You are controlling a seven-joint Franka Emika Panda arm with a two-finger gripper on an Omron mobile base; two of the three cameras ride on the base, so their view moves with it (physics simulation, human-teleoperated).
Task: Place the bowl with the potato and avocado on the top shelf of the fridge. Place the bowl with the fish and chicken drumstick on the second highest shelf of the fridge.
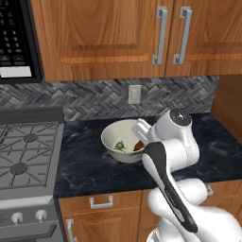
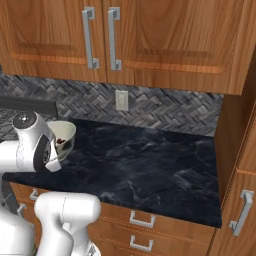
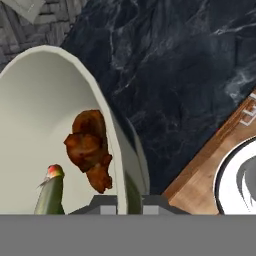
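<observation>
While tool (image 3: 126,200) pinches bowl (image 1: 115,133) rim, counter (image 2: 150,165) open rt

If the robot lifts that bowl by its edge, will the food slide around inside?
Probably. The bowl looks smooth and curved inside, so the chicken drumstick and the fish could slide downhill if it tips. The gripper pinches just one side of the rim, so it may tilt.

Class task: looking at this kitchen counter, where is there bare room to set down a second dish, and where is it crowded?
The widest bare stretch of the dark counter runs from the bowl right to the wooden side panel, with the tiled backsplash behind. A narrower strip lies between bowl and stove. It is crowded at the bowl, where the gripper pinches the rim.
</observation>
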